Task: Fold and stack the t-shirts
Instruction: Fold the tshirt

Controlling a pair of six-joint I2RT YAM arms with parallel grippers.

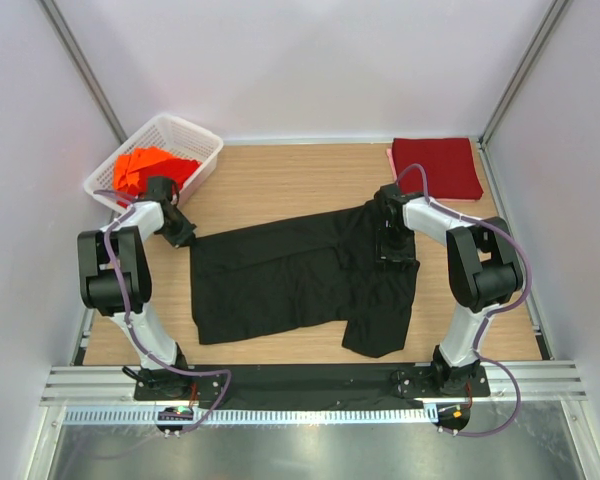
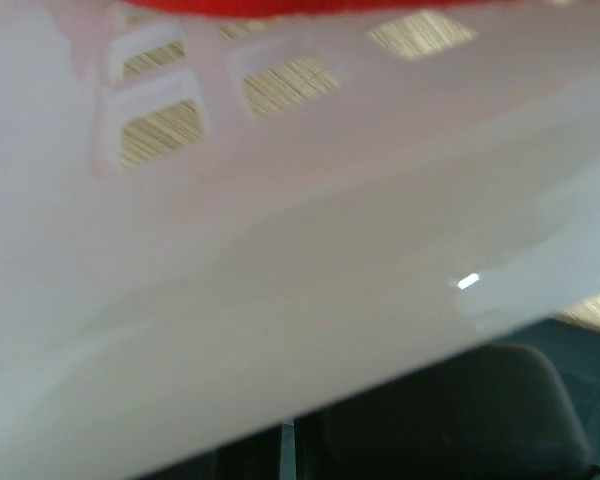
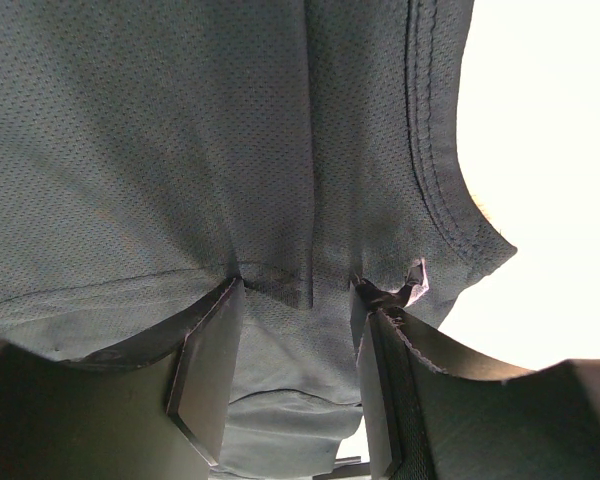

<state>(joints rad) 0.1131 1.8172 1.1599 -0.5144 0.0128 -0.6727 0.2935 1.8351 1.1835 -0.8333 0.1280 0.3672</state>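
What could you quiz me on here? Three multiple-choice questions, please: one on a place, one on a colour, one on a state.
1. Where are the orange-red shirts? A in the white basket; B at the far right corner; C on the floor.
2. What colour is the t-shirt spread in the middle? A white; B black; C green.
3. The dark red shirt is: A hanging; B crumpled; C folded flat.

Answers: 1 A, they lie inside the basket at far left; 2 B, the black t-shirt lies spread out; 3 C, it sits as a neat square.
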